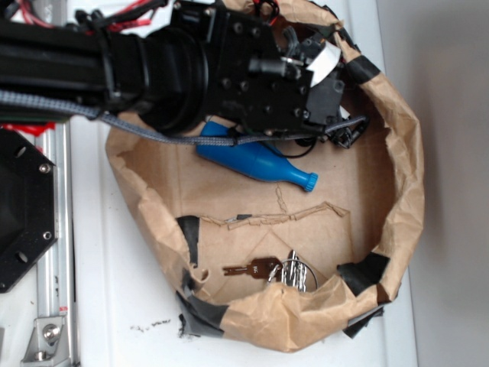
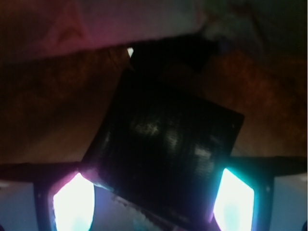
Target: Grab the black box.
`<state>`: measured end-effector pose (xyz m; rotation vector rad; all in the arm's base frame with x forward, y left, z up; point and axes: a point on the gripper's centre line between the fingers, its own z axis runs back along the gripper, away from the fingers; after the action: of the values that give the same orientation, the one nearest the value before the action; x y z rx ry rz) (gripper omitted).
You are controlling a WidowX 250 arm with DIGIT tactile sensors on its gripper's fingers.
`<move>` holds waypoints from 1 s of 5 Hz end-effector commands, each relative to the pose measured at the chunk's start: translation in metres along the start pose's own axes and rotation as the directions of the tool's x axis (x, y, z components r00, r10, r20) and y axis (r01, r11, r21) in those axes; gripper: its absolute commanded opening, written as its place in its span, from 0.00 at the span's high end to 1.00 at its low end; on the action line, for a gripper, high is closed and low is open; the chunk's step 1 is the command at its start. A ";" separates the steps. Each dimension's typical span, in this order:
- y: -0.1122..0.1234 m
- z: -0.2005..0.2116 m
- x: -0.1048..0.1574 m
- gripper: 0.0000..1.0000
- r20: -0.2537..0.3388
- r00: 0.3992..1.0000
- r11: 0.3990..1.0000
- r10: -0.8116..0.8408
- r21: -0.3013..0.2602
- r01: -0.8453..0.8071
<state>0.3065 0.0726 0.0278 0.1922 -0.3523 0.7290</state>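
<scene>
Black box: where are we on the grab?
Done: the gripper is down in the paper bowl, and in the wrist view the black box sits between the two lit fingers. In hand: closing; firm contact cannot be confirmed. Left: clamp and lift. The blue bottle and keys lie apart.

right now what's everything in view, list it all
black box: one, matte black, between the lit fingers in the wrist view; hidden under the arm in the exterior view
blue bottle: one, blue, lying on its side in the paper basin, partly under the arm
keys: one bunch, brass and silver, near the basin's front wall
paper basin: one, brown with black tape patches, on the white table
black plate: one, black, bolted, left edge
tool: one, black, over the basin's far side, fingers either side of the box; contact unclear
</scene>
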 end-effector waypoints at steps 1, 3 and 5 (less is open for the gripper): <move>0.001 0.031 0.007 1.00 0.053 0.998 0.996 -0.013 -0.089 0.018; -0.028 0.086 -0.009 1.00 0.157 0.976 0.954 -0.152 -0.235 0.186; -0.034 0.089 -0.005 1.00 0.171 0.969 0.949 -0.181 -0.229 0.218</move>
<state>0.2967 0.0081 0.0906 0.0566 -0.5057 0.4521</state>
